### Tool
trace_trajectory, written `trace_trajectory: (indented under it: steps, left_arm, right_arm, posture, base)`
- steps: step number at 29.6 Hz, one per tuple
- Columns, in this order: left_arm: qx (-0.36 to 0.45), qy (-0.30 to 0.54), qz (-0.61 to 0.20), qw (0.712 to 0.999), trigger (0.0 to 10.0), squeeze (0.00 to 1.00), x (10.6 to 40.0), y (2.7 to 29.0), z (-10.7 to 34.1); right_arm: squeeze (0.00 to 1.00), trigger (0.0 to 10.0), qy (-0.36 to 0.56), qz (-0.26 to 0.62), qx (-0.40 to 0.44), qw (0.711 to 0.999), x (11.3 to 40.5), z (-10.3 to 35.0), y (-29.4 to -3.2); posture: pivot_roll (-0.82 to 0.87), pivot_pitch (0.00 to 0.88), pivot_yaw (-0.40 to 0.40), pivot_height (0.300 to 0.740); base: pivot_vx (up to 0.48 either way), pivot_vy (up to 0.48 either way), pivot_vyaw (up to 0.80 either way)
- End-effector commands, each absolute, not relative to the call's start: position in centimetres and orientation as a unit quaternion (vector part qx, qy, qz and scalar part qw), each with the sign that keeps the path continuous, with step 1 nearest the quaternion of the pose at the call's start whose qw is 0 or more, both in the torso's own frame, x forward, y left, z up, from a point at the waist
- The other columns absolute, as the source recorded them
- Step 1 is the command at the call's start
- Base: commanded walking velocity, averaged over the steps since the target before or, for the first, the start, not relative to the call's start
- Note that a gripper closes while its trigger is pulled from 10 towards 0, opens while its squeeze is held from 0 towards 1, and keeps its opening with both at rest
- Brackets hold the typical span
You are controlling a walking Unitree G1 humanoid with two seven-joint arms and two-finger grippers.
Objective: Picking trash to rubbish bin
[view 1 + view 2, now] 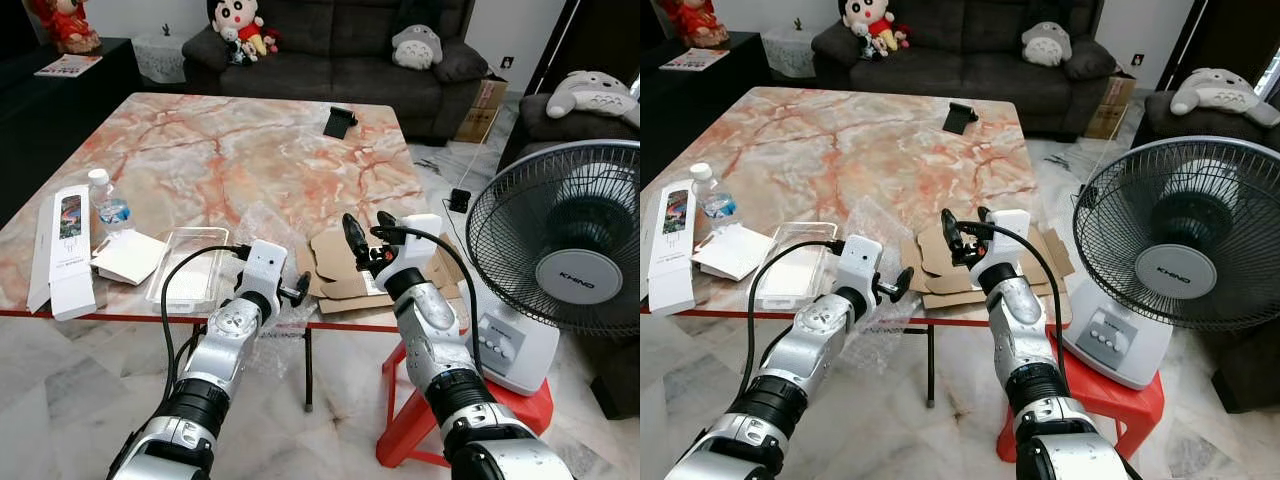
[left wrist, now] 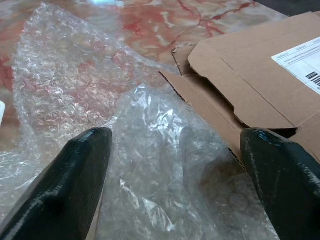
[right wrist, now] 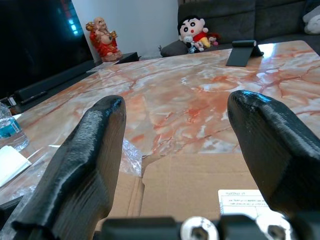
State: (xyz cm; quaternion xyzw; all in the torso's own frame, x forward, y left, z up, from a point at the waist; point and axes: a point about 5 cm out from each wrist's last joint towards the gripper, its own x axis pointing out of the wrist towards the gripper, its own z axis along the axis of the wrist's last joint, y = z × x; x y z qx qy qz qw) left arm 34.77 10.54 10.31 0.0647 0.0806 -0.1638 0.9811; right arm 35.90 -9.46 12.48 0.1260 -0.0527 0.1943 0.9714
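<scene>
A crumpled sheet of clear bubble wrap (image 1: 252, 222) lies at the near edge of the marble table (image 1: 220, 150) and hangs over it. Beside it, to the right, rests a flattened brown cardboard box (image 1: 335, 268) with a white label. My left gripper (image 1: 298, 290) is low at the table edge, open, its fingers (image 2: 65, 185) spread over the bubble wrap (image 2: 150, 150) with the cardboard (image 2: 240, 75) just past it. Over the cardboard (image 3: 190, 185), my right gripper (image 1: 368, 232) is raised and open, holding nothing.
A clear plastic tray (image 1: 190, 262), a white folded paper (image 1: 128, 257), a long white box (image 1: 65, 250) and a water bottle (image 1: 108, 205) sit at the table's near left. A standing fan (image 1: 575, 250) on a red stool (image 1: 420, 420) is close on the right. A black stand (image 1: 340, 122) is far back.
</scene>
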Motion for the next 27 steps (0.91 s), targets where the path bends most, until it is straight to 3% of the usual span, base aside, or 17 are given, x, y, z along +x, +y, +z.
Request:
trace_trajectory:
  steps: [1,19,27]
  left_arm:
    - [0.072,0.095,-0.158,0.980,0.0,0.00,34.9,10.6,10.0]
    - [0.051,0.052,-0.148,0.986,0.0,0.00,35.7,10.7,12.8]
    - [0.036,-0.022,-0.133,0.990,0.0,0.00,36.1,11.2,17.4]
  right_arm:
    - [0.00,10.0,-0.053,0.199,0.121,0.971,36.0,12.7,-9.3]
    - [0.00,10.0,-0.054,0.197,0.121,0.971,36.0,12.7,-9.4]
    - [0.00,10.0,-0.052,0.197,0.120,0.972,36.1,12.7,-9.6]
  posture:
    - [-0.09,0.000,-0.085,0.740]
    - [-0.09,0.000,-0.083,0.740]
    - [-0.09,0.000,-0.085,0.740]
  base:
    - [0.000,0.000,0.00]
    - [0.000,0.000,0.00]
    - [0.000,0.000,0.00]
